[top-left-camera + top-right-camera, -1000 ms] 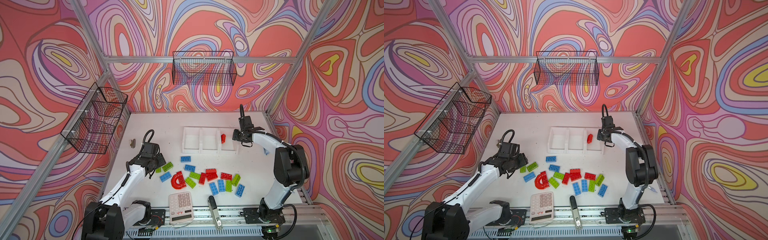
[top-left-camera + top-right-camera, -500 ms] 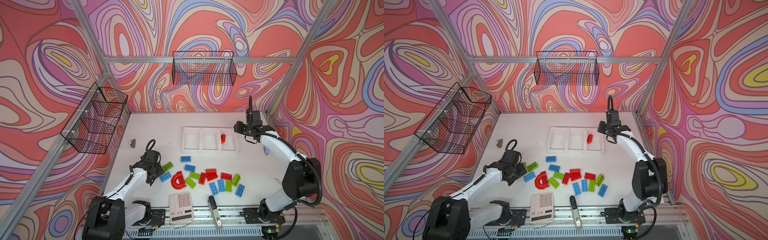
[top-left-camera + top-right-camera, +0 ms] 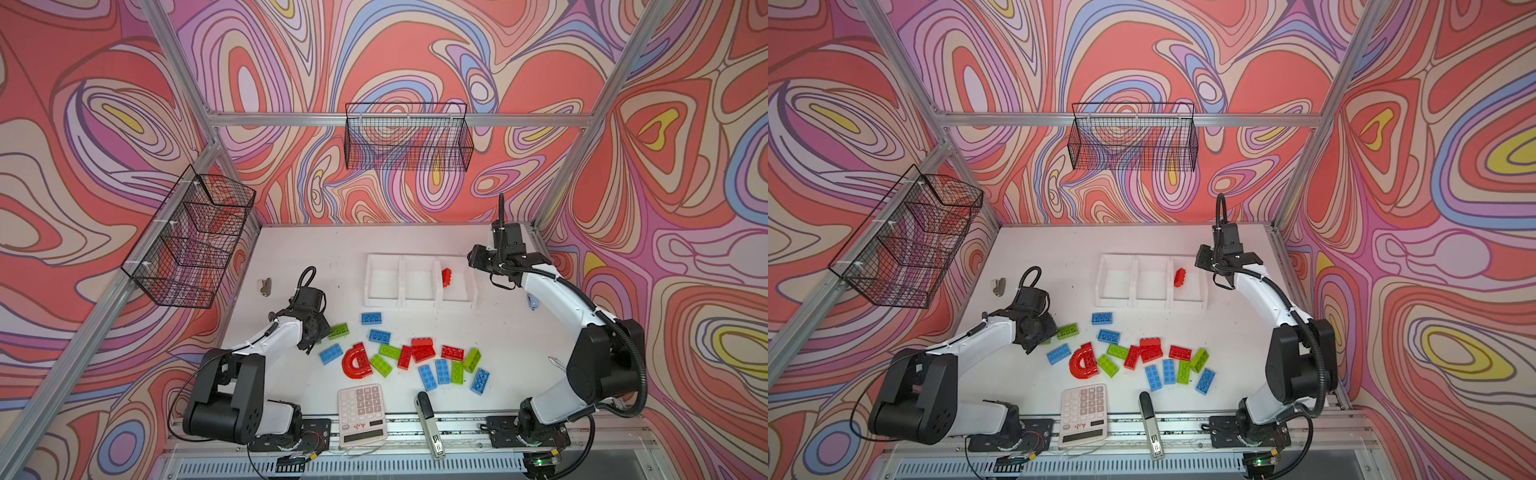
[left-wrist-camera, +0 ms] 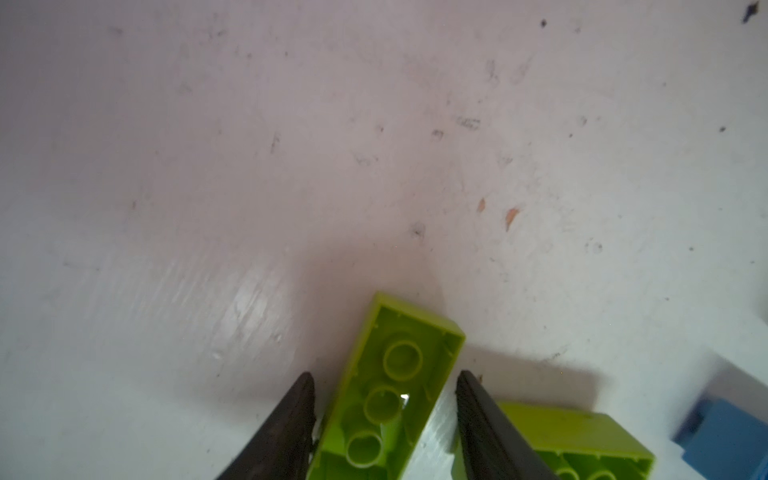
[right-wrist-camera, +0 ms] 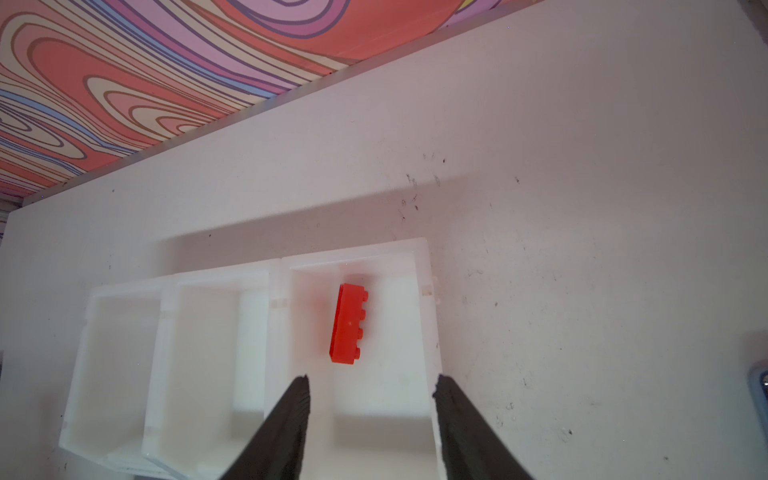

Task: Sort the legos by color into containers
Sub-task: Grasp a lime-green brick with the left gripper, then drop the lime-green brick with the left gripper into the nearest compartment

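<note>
Legos mostly lie loose on the desk; one red brick sits in the containers. Left tool stands half open around an upside-down green brick; squeeze its long sides evenly, then lift. Right tool hangs open, empty.

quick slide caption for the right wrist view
Right gripper open above the containers; a single red lego lies on its side in the end bin
</note>
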Robot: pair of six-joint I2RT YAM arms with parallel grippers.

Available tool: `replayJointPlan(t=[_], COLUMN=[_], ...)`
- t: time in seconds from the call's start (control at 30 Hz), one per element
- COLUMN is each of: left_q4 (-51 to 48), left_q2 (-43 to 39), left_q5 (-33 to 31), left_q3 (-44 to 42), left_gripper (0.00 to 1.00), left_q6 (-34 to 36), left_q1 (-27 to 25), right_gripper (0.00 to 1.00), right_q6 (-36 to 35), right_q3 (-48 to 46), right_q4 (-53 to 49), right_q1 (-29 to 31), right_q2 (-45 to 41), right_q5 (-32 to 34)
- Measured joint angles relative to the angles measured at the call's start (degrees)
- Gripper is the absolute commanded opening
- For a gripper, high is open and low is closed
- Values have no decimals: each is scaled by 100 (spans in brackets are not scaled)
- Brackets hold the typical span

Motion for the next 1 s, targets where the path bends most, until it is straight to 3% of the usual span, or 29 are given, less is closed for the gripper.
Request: replayJointPlan(t=[0.23,0.57,0.77,1.0], left_q4=[175,-240,-623,-621], left_q2=[280,138,-81,522], left_q5=[46,179,258,323], left_q3=[195,444,1856,3414], left_gripper=[28,23,23,23], left_q6=[214,529,1010,1266], left_q1=[81,85,7,-975], right_gripper=[51,50,49,50], right_q6=[66,111,157,350], right_q3=[-2,-2,-11,-348], right_q4=[-9,-44,-17,101], right_q1=[0,0,0,2], right_q2=[0,0,2,0], right_q5=[-15,-13,-31,-214])
